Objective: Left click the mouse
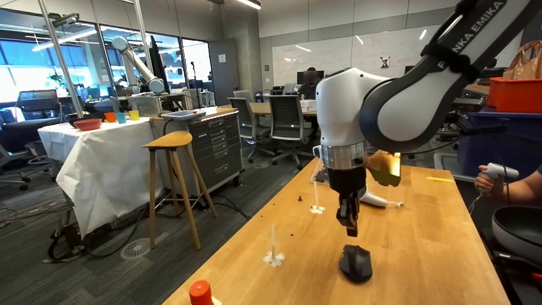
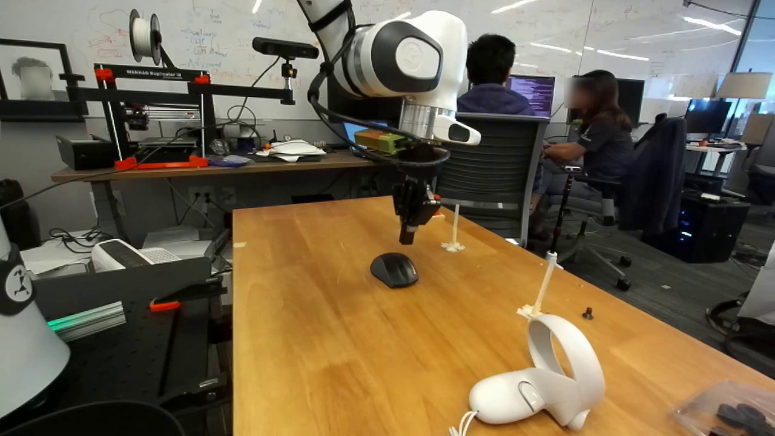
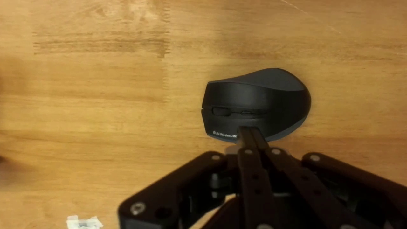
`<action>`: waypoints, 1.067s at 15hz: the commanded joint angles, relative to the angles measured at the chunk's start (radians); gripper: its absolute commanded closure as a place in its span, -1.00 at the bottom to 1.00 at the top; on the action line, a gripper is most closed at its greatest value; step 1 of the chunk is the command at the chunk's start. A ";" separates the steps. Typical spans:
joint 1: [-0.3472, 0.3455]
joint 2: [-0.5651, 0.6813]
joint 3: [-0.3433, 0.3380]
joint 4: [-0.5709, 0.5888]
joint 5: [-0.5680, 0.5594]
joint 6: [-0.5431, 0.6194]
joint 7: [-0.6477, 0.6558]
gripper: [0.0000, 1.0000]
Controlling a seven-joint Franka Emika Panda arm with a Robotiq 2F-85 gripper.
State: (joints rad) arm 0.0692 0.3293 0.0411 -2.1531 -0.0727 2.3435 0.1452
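Note:
The black domed mouse (image 1: 356,264) lies on the wooden table (image 1: 406,262) and also shows in an exterior view (image 2: 395,270). In the wrist view the mouse (image 3: 248,95) has its scroll wheel and button end toward the left, with white lettering along its lower edge. My gripper (image 1: 352,232) points down above the mouse and is apart from it, with a gap between fingertips and mouse. It also shows in an exterior view (image 2: 407,236). In the wrist view the fingertips (image 3: 251,130) are together, with nothing between them, and they cover part of the mouse's lower edge.
Thin upright sticks on taped bases stand along the table's edge (image 1: 273,245), (image 2: 545,278). A white ringed controller (image 2: 514,393) lies on the table, with a plastic bag (image 2: 726,412) near it. A red-orange cylinder (image 1: 200,292) and a small dark screw (image 2: 588,313) also sit on the table.

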 commanded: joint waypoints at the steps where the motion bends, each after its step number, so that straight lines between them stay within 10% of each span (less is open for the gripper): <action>1: 0.015 0.051 -0.013 0.050 -0.008 0.001 0.020 0.94; 16: 0.009 0.109 -0.017 0.074 0.013 -0.015 0.017 0.96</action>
State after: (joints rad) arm 0.0694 0.4228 0.0327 -2.1057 -0.0715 2.3426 0.1533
